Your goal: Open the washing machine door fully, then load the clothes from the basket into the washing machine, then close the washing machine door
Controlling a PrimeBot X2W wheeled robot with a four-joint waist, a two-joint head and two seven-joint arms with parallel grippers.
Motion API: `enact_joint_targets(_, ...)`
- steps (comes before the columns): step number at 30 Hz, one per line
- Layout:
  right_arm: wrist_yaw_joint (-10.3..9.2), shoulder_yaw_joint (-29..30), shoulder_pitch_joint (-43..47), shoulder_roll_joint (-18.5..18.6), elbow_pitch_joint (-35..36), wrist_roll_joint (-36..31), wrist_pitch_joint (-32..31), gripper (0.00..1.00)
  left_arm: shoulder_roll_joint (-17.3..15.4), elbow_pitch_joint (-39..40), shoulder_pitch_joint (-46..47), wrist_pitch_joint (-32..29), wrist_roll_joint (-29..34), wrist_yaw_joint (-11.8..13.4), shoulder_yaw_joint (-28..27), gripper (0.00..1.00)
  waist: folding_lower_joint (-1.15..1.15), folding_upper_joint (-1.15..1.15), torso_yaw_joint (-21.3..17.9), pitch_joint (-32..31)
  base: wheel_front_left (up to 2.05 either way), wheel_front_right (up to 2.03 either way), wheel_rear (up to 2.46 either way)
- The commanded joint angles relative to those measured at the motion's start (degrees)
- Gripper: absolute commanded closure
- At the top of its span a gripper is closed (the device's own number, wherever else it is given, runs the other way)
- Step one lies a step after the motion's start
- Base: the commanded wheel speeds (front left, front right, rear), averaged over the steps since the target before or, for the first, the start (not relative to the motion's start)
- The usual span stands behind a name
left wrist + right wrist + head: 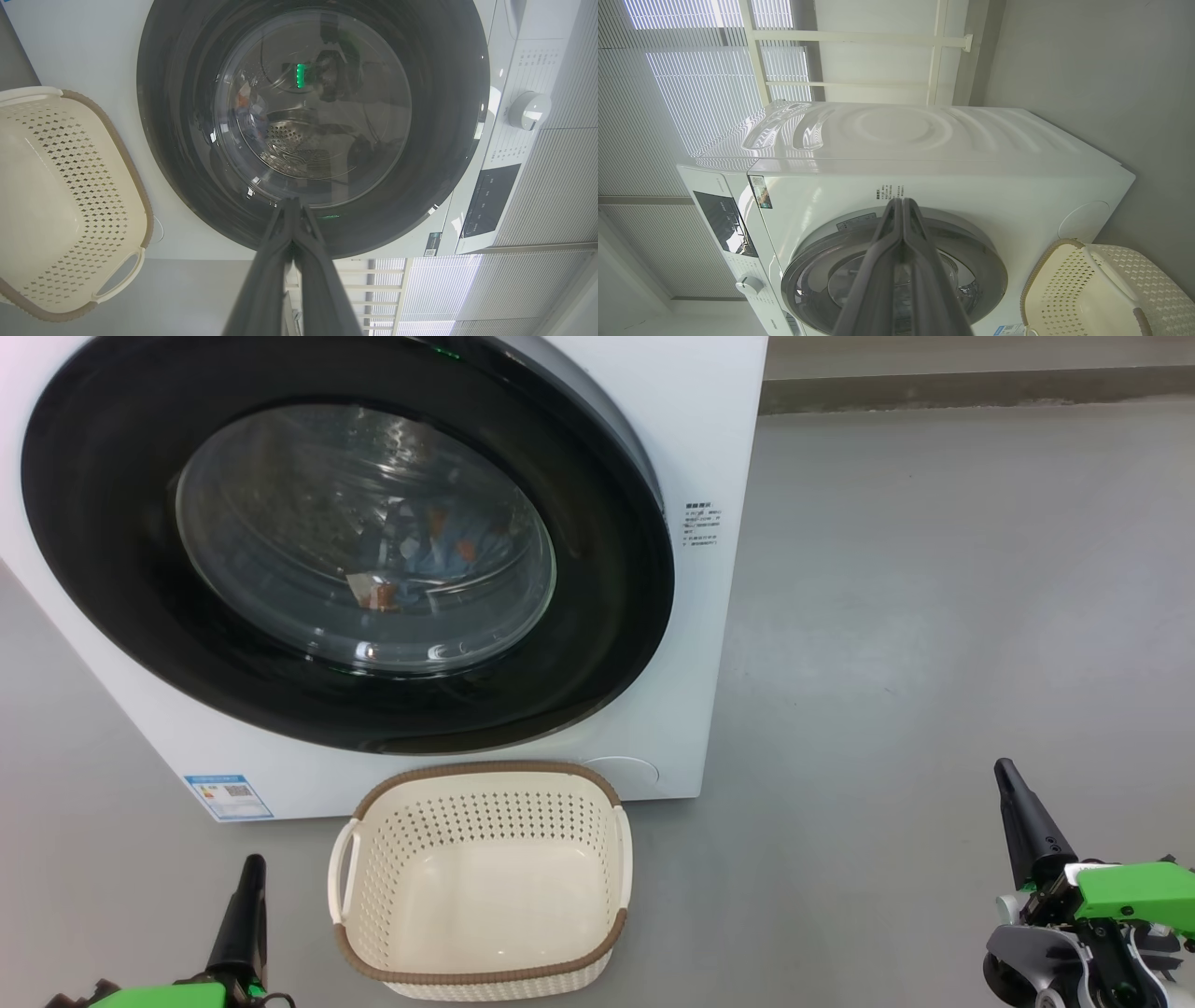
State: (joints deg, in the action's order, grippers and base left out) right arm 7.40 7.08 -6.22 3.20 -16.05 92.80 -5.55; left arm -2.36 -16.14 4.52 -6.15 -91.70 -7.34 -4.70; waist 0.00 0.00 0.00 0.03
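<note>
Basket [481, 769] before washing machine [714, 635], its door [112, 569] shut over clothes [448, 546], left hand [251, 862], right hand [1004, 768] both pressed together

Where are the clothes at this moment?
In the head view, left of centre, the clothes lie inside the washing machine drum, behind the glass of the washing machine door, above the empty basket.

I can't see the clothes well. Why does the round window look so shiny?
Head view: the washing machine door has curved glass mirroring light, blurring the clothes behind it. Left wrist view: a green light reflects in it. Right wrist view: window stripes glare on the washing machine.
</note>
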Motion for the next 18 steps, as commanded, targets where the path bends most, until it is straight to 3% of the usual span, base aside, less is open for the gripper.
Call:
enact_joint_targets(1,0.09,-1.17,-0.3,0.18,1.72,-0.12,-0.43,1.0,-0.52,1.73,2.09,-0.41,-0.38,-0.14,-1.93,1.0,0.0,0.0,0.0,0.0,0.0,0.0,0.0)
enact_joint_targets(18,0.09,-1.09,-0.31,0.12,1.72,-0.18,-0.49,1.0,-0.52,1.74,2.09,-0.41,-0.38,-0.14,-1.93,1.0,0.0,0.0,0.0,0.0,0.0,0.0,0.0)
